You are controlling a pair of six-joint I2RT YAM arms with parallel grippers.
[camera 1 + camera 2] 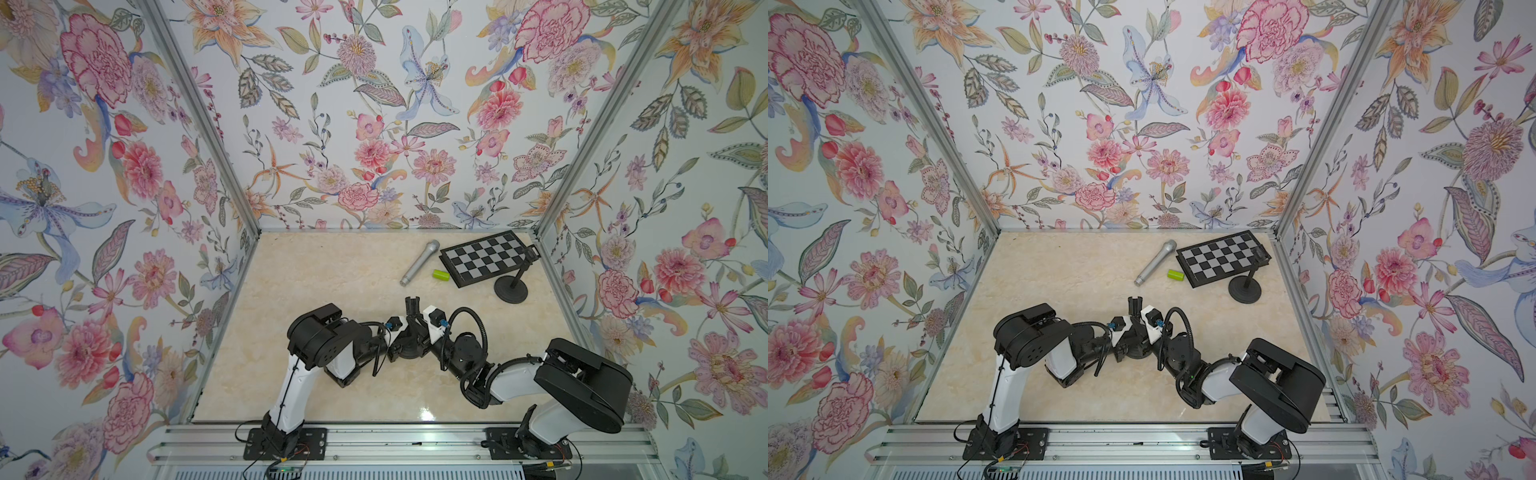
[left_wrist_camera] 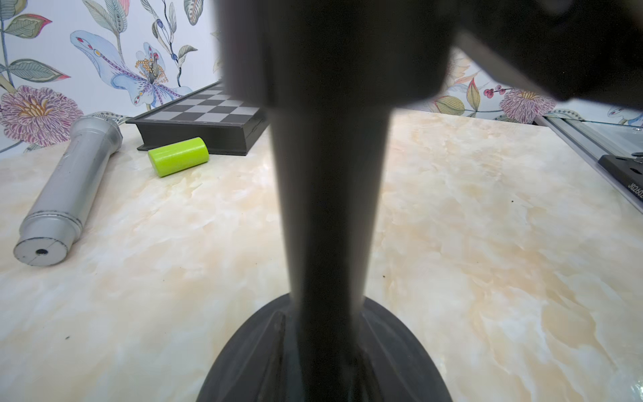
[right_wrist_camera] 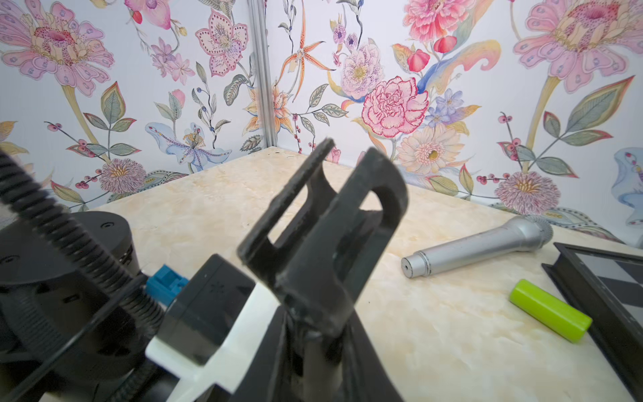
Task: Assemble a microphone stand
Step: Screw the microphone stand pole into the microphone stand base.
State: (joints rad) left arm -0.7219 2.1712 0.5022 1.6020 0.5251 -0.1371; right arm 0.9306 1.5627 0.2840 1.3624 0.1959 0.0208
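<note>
A black microphone stand stands upright mid-table in both top views, its round base [image 1: 409, 353] on the marble and its forked clip [image 1: 412, 305] on top. My left gripper [image 1: 405, 340] comes in from the left and is part open low around the stand's pole [image 2: 330, 209], whose base [image 2: 243, 362] fills the bottom of the left wrist view. My right gripper [image 3: 320, 355] is shut on the pole just under the clip [image 3: 323, 222]. The silver microphone [image 1: 419, 262] lies loose on the table behind the stand, touched by neither gripper.
A green cylinder [image 1: 441, 274] lies beside the microphone. A black chessboard box [image 1: 486, 257] sits at the back right, with a second black stand [image 1: 512, 289] at its near corner. Floral walls close in three sides. The two wrists crowd together at the pole.
</note>
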